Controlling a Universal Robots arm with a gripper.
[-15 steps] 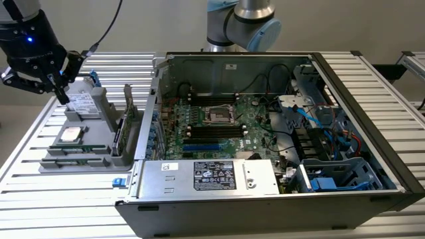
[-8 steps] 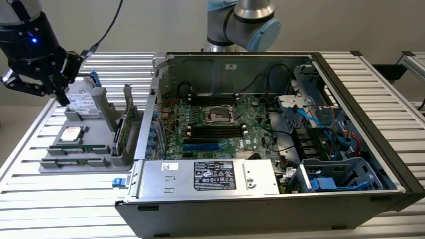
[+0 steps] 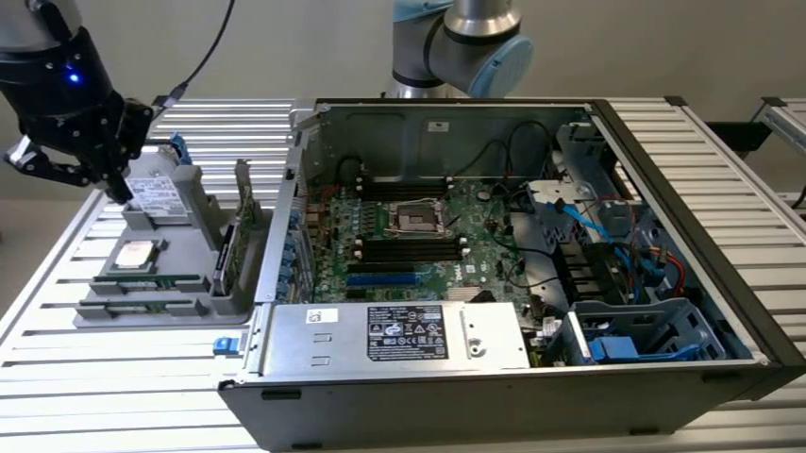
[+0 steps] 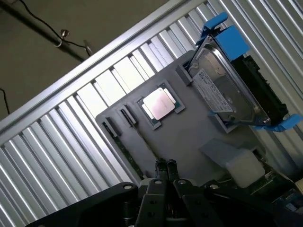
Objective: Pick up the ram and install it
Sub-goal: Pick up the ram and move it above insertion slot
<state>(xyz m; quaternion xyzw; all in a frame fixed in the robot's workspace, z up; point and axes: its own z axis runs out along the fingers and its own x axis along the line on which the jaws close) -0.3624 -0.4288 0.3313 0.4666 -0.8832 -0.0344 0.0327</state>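
Two ram sticks lie on edge in slots at the near end of a grey holder tray (image 3: 189, 255) at the exterior view's left: one ram stick (image 3: 145, 281) shows a green edge, the other (image 3: 136, 307) sits just in front of it. In the wrist view a ram stick (image 4: 126, 151) runs as a thin green line toward my fingertips. My gripper (image 3: 120, 192) hangs high above the tray, near the ram, with the hard drive off to the side. Its fingers (image 4: 161, 166) are shut together with nothing between them. The black memory slots (image 3: 403, 247) sit on the motherboard inside the open case.
The tray also carries a silver hard drive with blue rails (image 3: 158, 193), a square silver processor chip (image 3: 136, 253) and an upright card (image 3: 240, 222). The open computer case (image 3: 705, 283) fills the middle and right, with a power supply (image 3: 391, 335) along its near side. The ribbed metal table (image 3: 75, 377) lies underneath.
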